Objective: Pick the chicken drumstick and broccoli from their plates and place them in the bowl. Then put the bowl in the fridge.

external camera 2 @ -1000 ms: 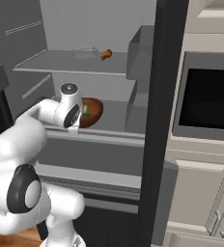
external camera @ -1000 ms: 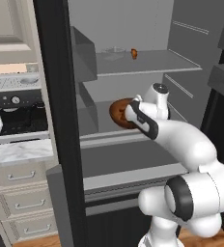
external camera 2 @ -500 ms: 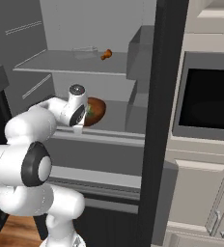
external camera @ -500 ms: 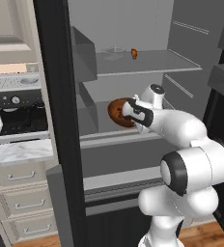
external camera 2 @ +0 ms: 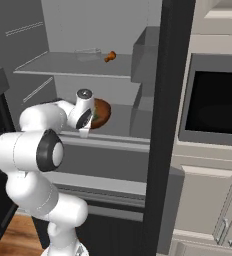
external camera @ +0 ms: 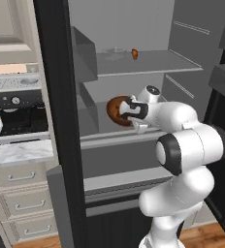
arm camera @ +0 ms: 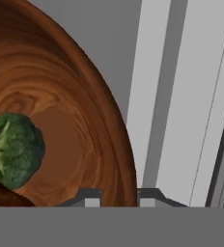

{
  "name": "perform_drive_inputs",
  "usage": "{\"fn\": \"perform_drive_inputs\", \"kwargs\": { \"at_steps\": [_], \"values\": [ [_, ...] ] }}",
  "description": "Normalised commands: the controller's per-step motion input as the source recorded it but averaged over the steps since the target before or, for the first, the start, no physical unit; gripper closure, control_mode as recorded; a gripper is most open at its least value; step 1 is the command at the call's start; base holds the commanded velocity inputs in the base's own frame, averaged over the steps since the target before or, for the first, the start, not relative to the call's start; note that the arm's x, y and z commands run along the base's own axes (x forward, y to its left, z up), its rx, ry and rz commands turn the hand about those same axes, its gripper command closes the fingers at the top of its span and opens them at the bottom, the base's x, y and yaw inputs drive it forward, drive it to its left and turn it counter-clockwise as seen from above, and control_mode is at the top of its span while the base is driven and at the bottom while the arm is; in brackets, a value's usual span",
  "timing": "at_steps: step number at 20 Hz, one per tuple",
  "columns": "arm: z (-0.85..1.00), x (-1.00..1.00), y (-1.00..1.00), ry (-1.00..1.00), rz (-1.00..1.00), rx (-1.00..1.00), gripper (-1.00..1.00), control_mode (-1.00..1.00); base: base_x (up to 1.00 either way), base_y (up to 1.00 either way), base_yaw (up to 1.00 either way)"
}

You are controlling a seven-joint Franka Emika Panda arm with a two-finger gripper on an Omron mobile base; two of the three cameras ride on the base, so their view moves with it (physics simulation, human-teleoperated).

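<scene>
Since the green broccoli floret (arm camera: 12,149) and an orange-brown meat piece (arm camera: 5,198) lie inside the dark reddish-brown wooden bowl (arm camera: 75,120), we judge loading done; our claw (arm camera: 119,195) pinches its rim over the black fridge's middle shelf (external camera 2: 120,131), release remaining.

You are in a kitchen: tall black open fridge (external camera: 61,121), silver espresso machine (external camera: 17,109), built-in black microwave (external camera 2: 215,107), cream drawers (external camera: 22,203).
</scene>
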Motion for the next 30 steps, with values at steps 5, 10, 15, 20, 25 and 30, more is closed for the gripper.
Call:
{"fn": "perform_drive_inputs", "kwargs": {
  "at_steps": [5, 10, 15, 20, 25, 30],
  "values": [
    [-0.13, 0.38, 0.0, 0.06, 0.0, 0.0, 1.0, -1.0, 0.0, 0.0, 0.0],
    [0.0, 0.43, 0.07, 0.03, 0.0, 0.0, 1.0, -1.0, 0.0, 0.0, 0.0],
    [-0.04, 0.37, 0.05, 0.0, 0.0, 0.0, 1.0, -1.0, 0.0, 0.0, 0.0],
    [-0.02, 0.39, 0.03, 0.0, 0.0, 0.0, 1.0, -1.0, 0.0, 0.0, 0.0],
    [-0.01, -0.07, -0.06, -0.01, 0.0, 0.01, -1.0, -1.0, 0.0, 0.0, 0.0],
    [0.1, -0.21, 0.0, -0.09, 0.0, 0.07, -1.0, -1.0, 0.0, 0.0, 0.0]
  ]
}}
